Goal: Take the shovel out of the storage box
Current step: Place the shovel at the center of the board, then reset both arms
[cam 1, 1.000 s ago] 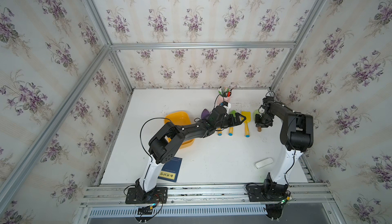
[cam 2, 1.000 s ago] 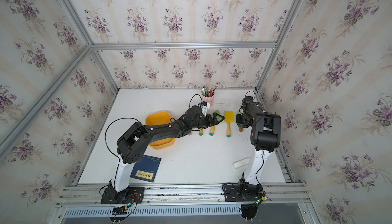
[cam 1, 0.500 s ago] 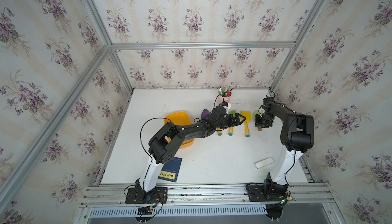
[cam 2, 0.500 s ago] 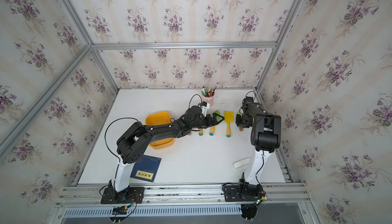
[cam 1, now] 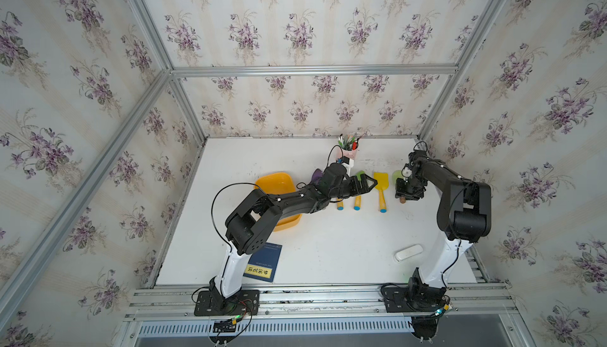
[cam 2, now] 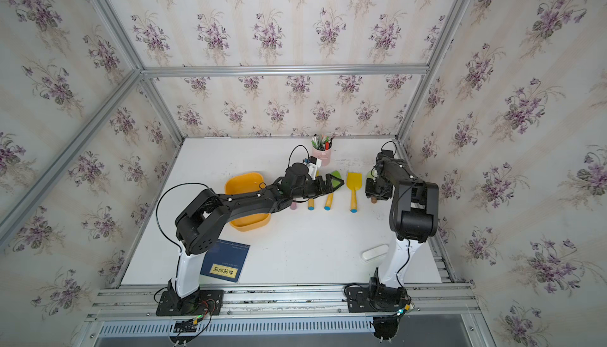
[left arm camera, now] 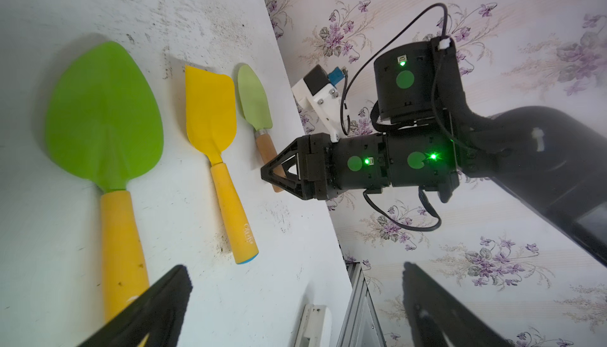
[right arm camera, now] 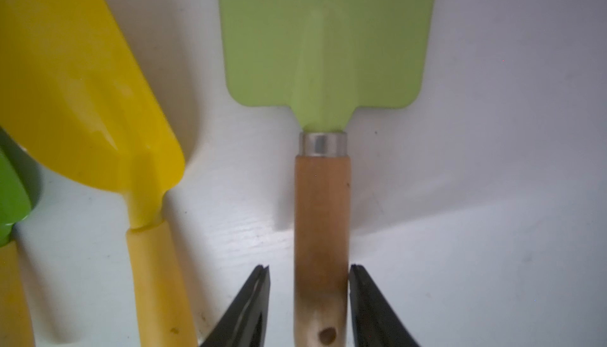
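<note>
Top views: storage box [cam 1: 275,184] sits on the bench [cam 1: 328,247], partly under the left arm. The pink pen cup [cam 1: 348,154] holds pens. The pale-green wooden-handled shovel [cam 1: 398,175] lies on the bench outside the box, well apart from it. It is last in a shovel row and nearest the right edge, with open bench in front.

Left wrist: left claw [left arm camera: 294,266] is spread wide over the green shovel [left arm camera: 105,118], with the yellow shovel [left arm camera: 210,109] beside it.

Right wrist: right claw [right arm camera: 308,267] straddles the wooden handle, jaws apart, with a gap on one side; top views hide this.

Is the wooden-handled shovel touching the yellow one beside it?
Apart. The right wrist view shows bare white table between the yellow shovel and the wooden-handled shovel.
</note>
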